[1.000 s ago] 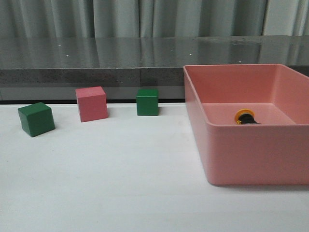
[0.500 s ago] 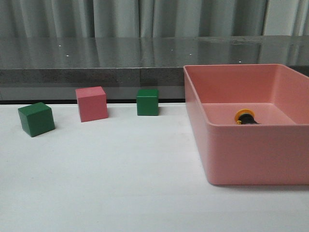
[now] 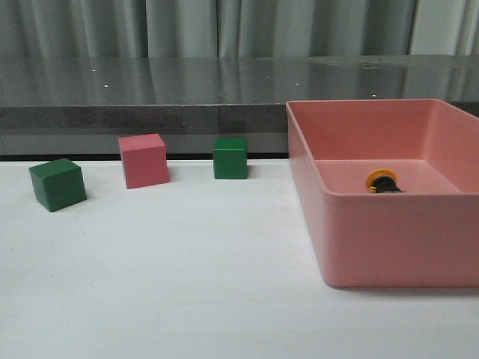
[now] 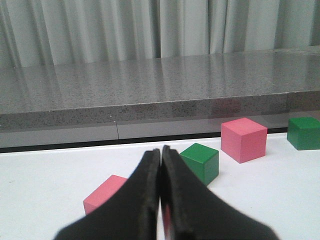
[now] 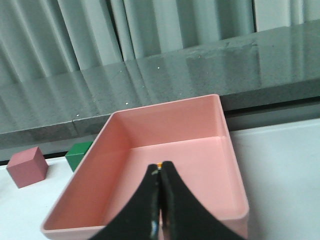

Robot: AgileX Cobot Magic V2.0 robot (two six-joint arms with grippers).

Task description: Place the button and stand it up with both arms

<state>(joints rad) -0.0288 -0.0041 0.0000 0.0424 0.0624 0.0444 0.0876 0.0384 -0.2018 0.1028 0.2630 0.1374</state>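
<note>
Nothing of the task is done, as you can judge: the small yellow-capped push button (image 3: 382, 182) lies tipped inside the pink plastic bin (image 3: 389, 239), near the middle of its floor. Your left gripper (image 4: 160, 200) and right gripper (image 5: 160, 205) each have fingers pressed together, holding nothing. Mind the bin's tall walls when reaching in; white tabletop (image 3: 187, 284) offers open room before the cubes.

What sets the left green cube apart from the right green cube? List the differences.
The left green cube sits nearer the camera, turned so a corner edge faces forward; the right green cube sits farther back, nearly square-on. The left one lies left of the pink cube, the right one between it and the pink bin. Both are green and rest on the white table.
</note>
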